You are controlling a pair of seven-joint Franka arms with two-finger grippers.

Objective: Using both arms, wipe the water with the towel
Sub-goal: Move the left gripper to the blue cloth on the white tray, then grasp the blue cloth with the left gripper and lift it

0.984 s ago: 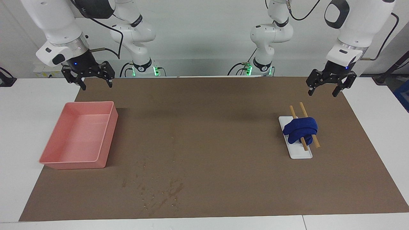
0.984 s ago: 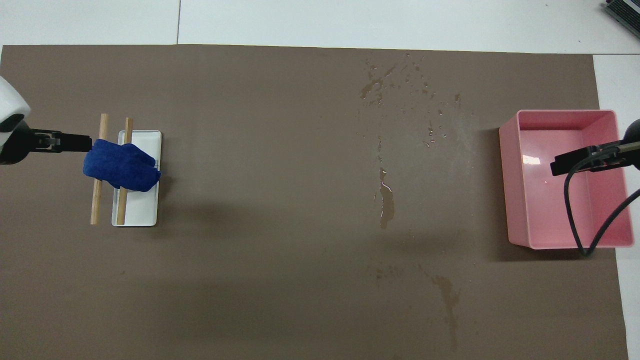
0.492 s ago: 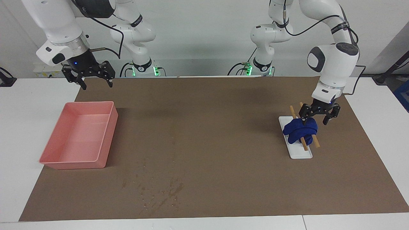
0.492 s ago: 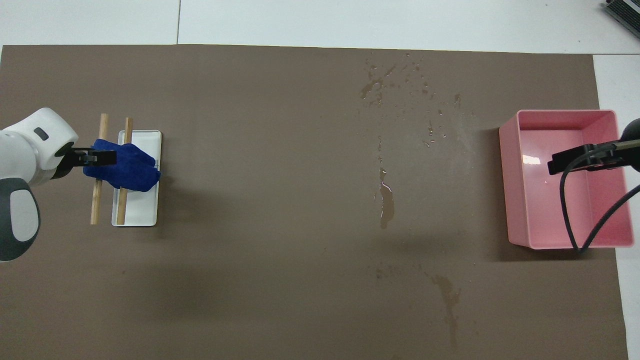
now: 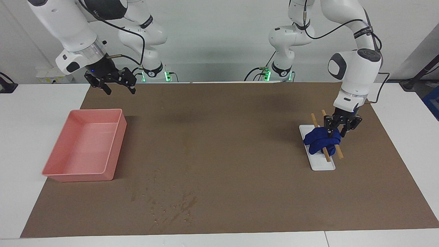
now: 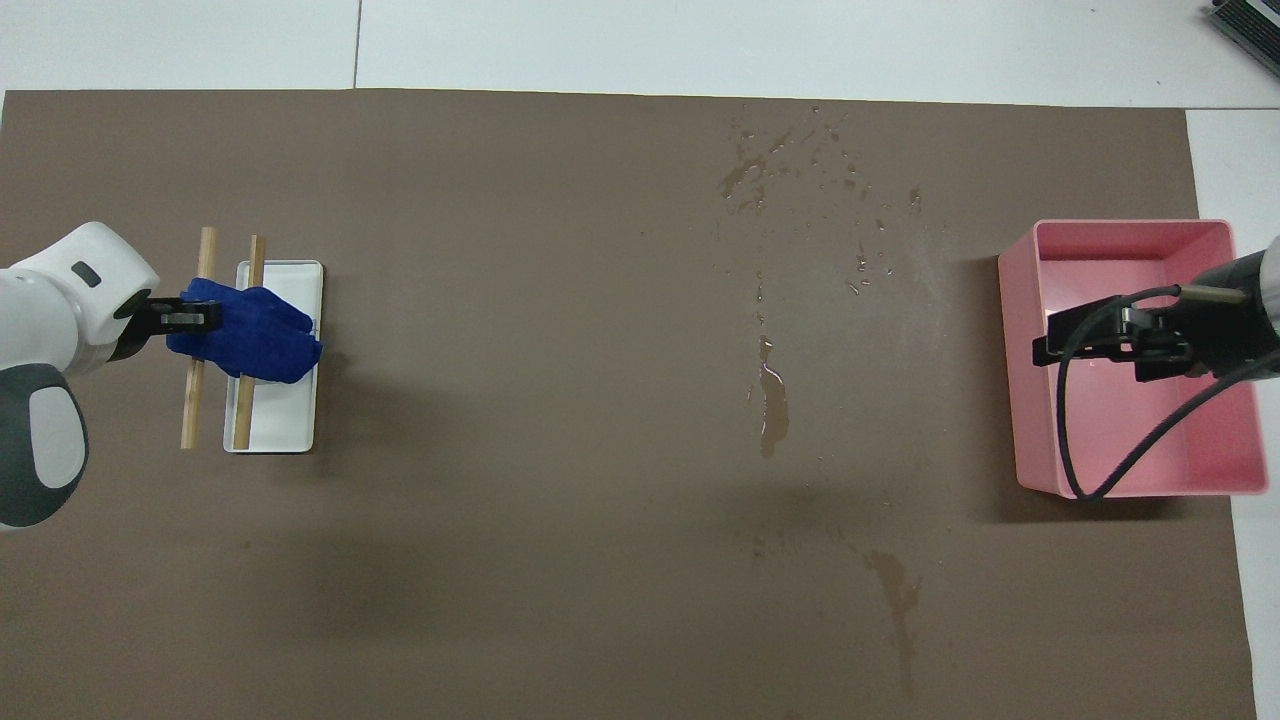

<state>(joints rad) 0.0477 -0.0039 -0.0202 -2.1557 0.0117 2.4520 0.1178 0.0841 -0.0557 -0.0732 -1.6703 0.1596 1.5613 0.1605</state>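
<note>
- Now your left gripper (image 5: 337,132) is closing on the blue towel (image 5: 322,140) on its two wooden rods (image 5: 337,150).
- Your right gripper (image 5: 116,86), fingers spread, hangs empty beside the pink bin (image 5: 82,145).
- Spilled water (image 5: 171,207) lies mid-table between them.

A towel (image 5: 322,139) is lying across two sticks (image 5: 337,150) on a tray (image 5: 320,164) toward the left arm's end. A bin (image 5: 84,145) is sitting toward the right arm's end. Water (image 5: 171,209) is lying between them, farther from the robots.

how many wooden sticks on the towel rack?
2. Both lie side by side across the white tray, under the blue towel: one wooden stick beside the other wooden stick.
</note>
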